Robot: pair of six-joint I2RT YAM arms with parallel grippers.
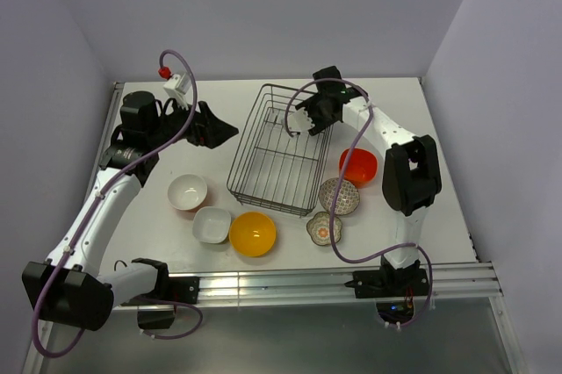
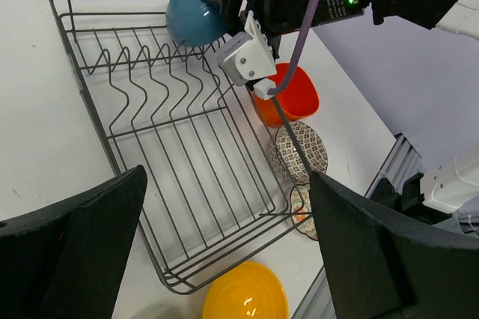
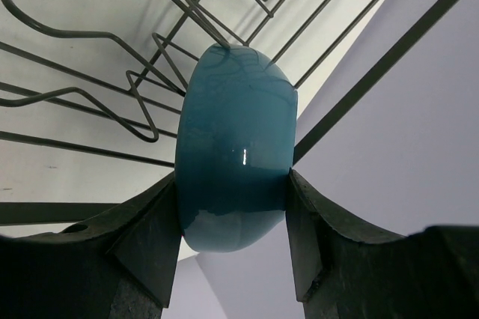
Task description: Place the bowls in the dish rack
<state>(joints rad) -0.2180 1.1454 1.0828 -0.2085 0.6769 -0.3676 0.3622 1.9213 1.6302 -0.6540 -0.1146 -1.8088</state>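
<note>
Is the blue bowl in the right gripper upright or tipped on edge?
Tipped on edge: the right gripper clamps the blue bowl across its depth, above the dish rack wires.

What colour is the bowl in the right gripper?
Glossy teal-blue. The bowl, clamped in the right gripper, shows clearest in the right wrist view.

Robotics lab, enclosed white table (image 1: 448, 216), plain walls (image 1: 263, 14) (aluminium rail (image 1: 290, 284))

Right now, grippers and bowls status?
Right gripper shut on blue bowl, on edge over dish rack tines. Left gripper open, empty. Six more bowls on table. Nothing blocking.
</note>
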